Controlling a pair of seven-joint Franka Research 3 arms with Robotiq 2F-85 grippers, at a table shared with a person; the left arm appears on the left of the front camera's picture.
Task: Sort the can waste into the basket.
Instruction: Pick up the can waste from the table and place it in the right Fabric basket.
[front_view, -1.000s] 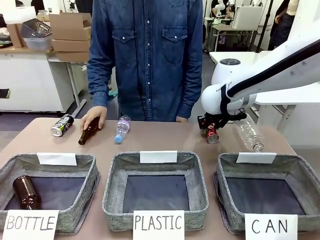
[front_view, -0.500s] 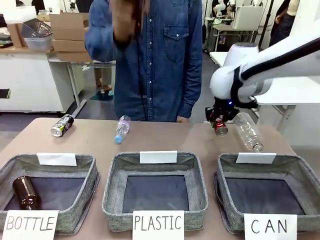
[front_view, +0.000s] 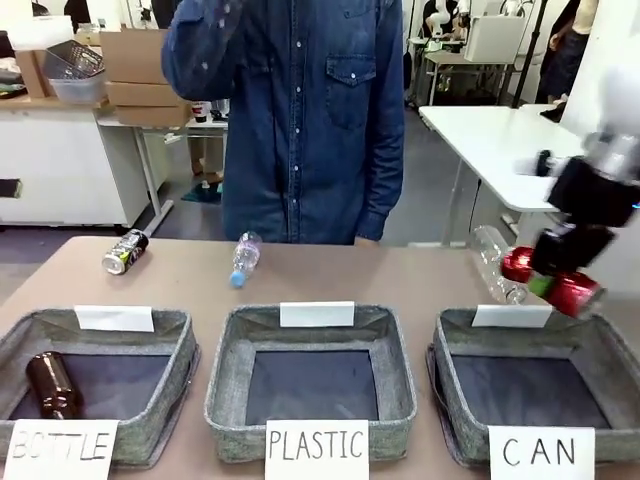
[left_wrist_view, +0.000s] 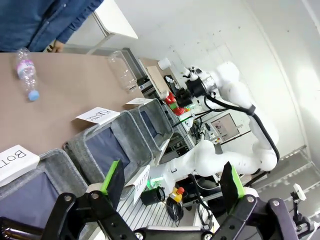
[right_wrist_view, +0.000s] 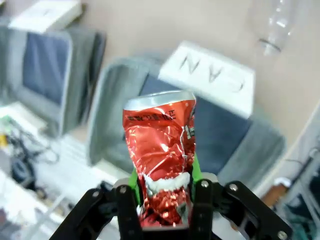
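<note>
Right tool was clamped shut on the dented red can, green pads against its crumpled sides, silver rim end pointing away from the wrist. The can was held in the air over the far rim of the CAN basket, clear of the worktop. Left tool stood wide open, holding nothing. Black can lay on its side at the worktop's far left, well apart from that basket.
</note>
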